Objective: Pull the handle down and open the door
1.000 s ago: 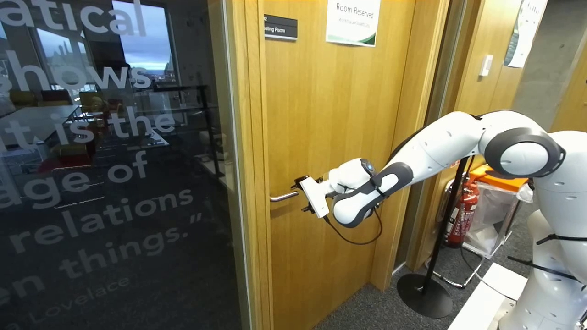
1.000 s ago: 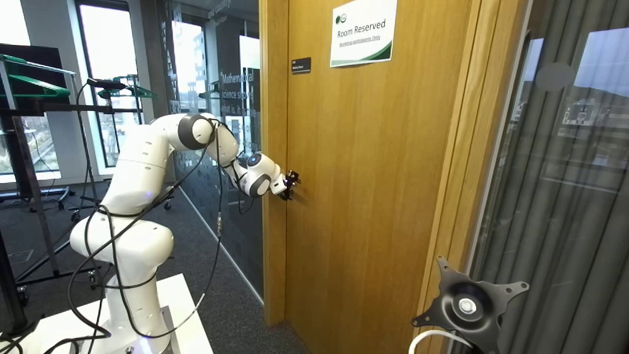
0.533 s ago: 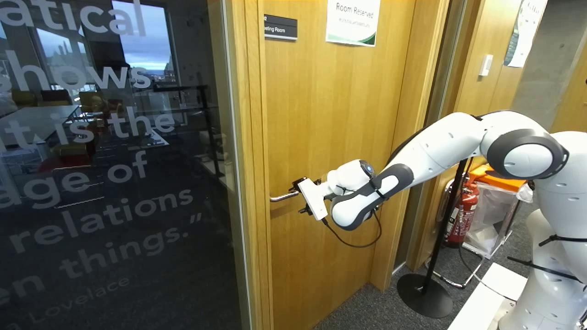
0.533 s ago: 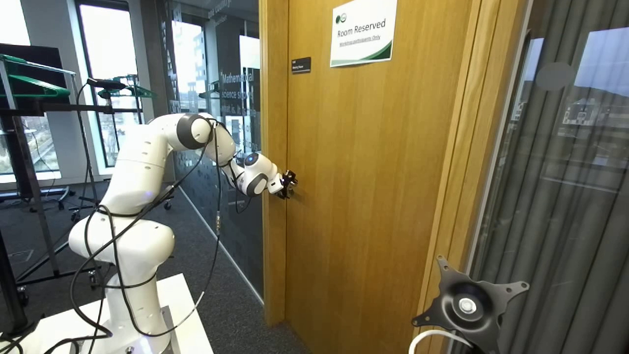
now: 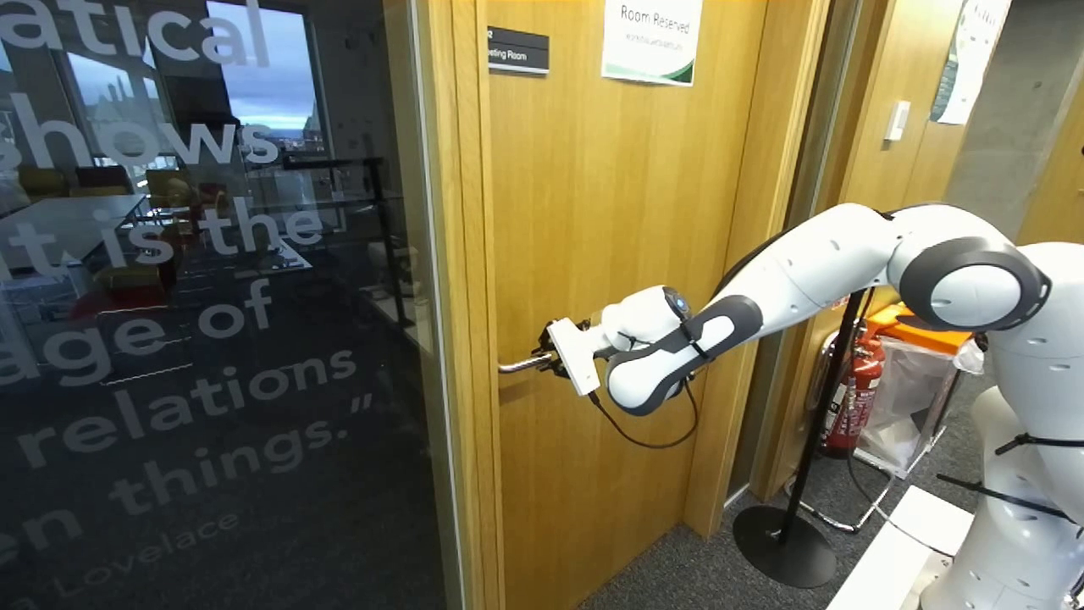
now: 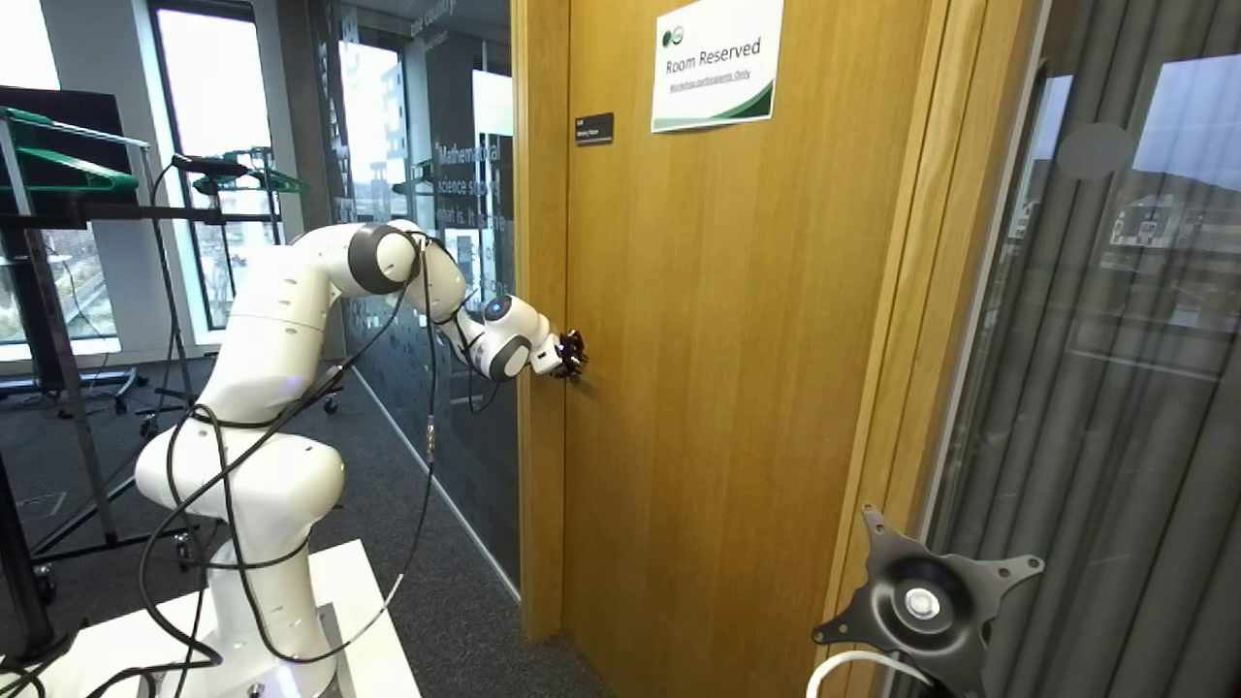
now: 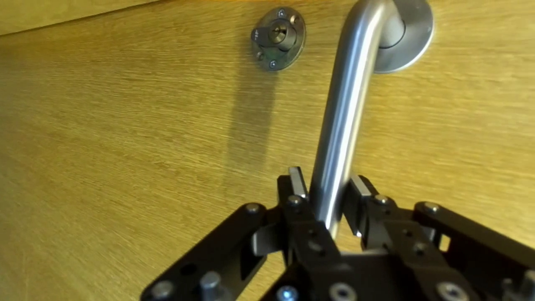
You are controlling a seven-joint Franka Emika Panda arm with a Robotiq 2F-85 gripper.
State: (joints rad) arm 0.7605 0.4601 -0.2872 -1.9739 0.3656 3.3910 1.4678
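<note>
Wrist view: handle (image 7: 340, 113), a slim silver bar, is clamped in your gripper (image 7: 329, 179) near its free end, jaws to either side; the tip is partly hidden. Long axis steep here, top leaning right, running from the bend down to your grip. In an exterior view the bar lies near level along the face of the door (image 5: 610, 220), pointing from the door frame (image 5: 466, 339) in toward the door's middle. Bent end meets a round plate (image 7: 413, 46); a lock cylinder (image 7: 279, 35) sits left of the bar, apart from your gripper.

Door reads closed in both exterior views. High on it: a dark nameplate (image 5: 518, 51) and, beside that, a paper sign (image 6: 715, 68), both well above your gripper. Past the door frame on the handle's side: a dark glass panel (image 5: 254, 440) with white lettering. Your arm (image 5: 834, 254) reaches across from the opposite side and, in an exterior view, hides part of the far door frame. Near that side on the floor: a black stand base (image 5: 800, 555), a red fire extinguisher (image 5: 862, 385), an orange-lidded bin (image 5: 919, 330). Your arm rises from a white table (image 6: 373, 630). In an exterior view a metal bracket (image 6: 897, 582) covers some of the door frame low down, well apart from your gripper.
</note>
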